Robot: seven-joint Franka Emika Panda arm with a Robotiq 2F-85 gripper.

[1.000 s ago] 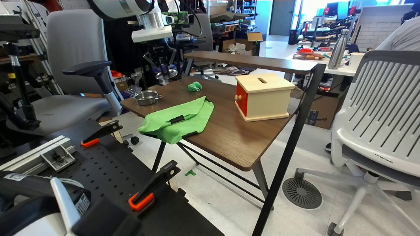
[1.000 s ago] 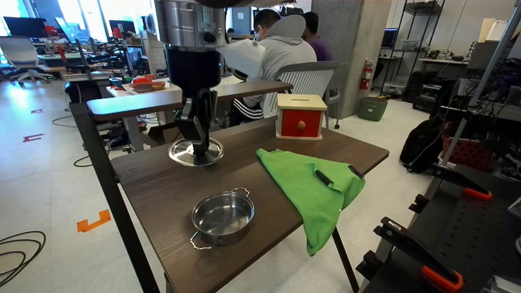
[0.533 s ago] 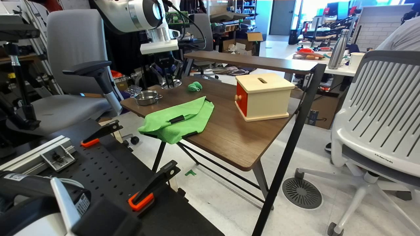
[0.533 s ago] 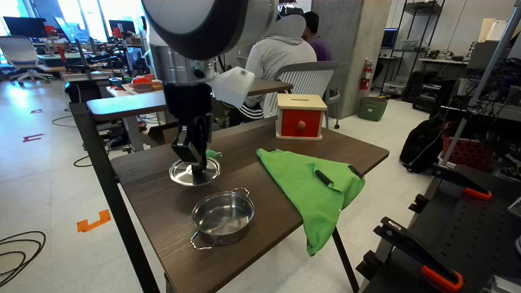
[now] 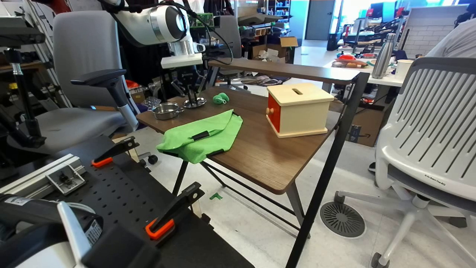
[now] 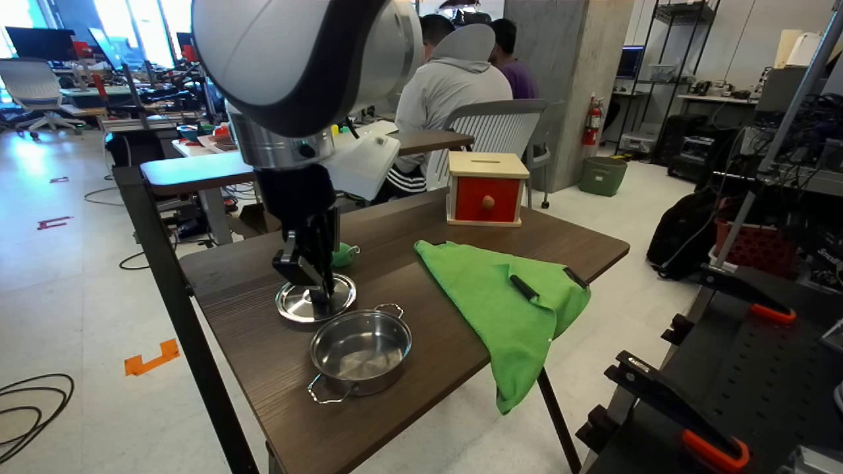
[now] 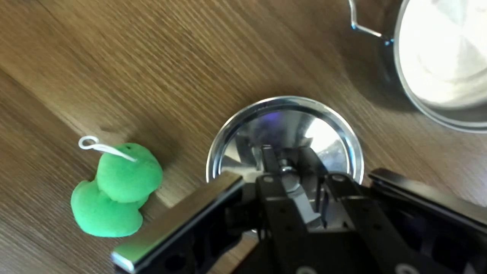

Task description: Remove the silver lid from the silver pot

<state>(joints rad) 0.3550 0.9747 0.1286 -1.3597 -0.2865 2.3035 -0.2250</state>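
Silver lid [image 7: 277, 129], level beside the uncovered silver pot [image 6: 361, 355], is pinched by its knob [image 7: 287, 166] in the nearly closed gripper [image 7: 288, 153], on or barely above the surface [image 6: 431, 299]

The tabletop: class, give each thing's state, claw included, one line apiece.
Silver pot: upright, uncovered, empty
Silver lid: off the pot, roughly level
Claw: apparently closed on the lid
Wooden box: upright, red front shut
Green cloth: rumpled, partly overhanging the table
Small green object: resting on the table

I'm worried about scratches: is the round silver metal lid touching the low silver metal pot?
Apart: the wrist view shows brown wooden tabletop between the lid and the pot.
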